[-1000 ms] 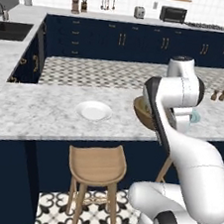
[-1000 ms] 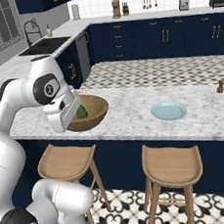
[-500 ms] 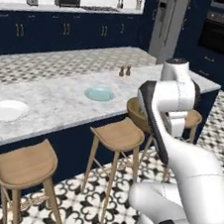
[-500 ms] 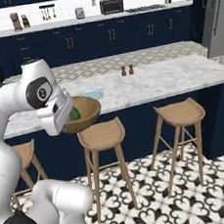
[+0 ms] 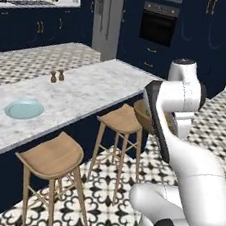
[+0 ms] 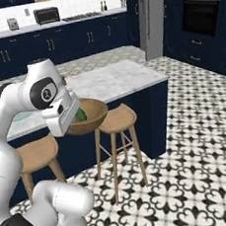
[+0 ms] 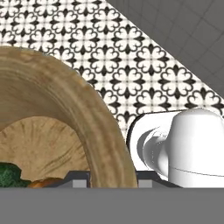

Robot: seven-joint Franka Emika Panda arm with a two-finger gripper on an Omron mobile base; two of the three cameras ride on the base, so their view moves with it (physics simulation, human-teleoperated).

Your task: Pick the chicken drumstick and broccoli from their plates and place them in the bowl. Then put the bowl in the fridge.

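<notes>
1. Navy kitchen, patterned tile floor; marble tabletop (image 5: 82,93) on the island with wooden stools (image 5: 54,155) tucked under it.
2. Pincer (image 6: 75,120) clamped on the rim of the bowl (image 6: 93,115), carried in the air off the tabletop, above the stools.
3. Broccoli (image 7: 9,176) seen inside the bowl in the hand view, with an orange-brown sliver beside it, likely the chicken drumstick (image 7: 46,182); green also visible in the bowl from the right base view.
4. Pale blue-green plate (image 5: 24,108) left on the tabletop, nothing on it.
5. Fridge (image 5: 108,18) far off at the back wall, beside the oven (image 5: 158,22); door looks shut from here.
6. Progress: loading apparently done, bowl lifted. Left: travel to the fridge, get the door open, set the bowl on a shelf.
</notes>
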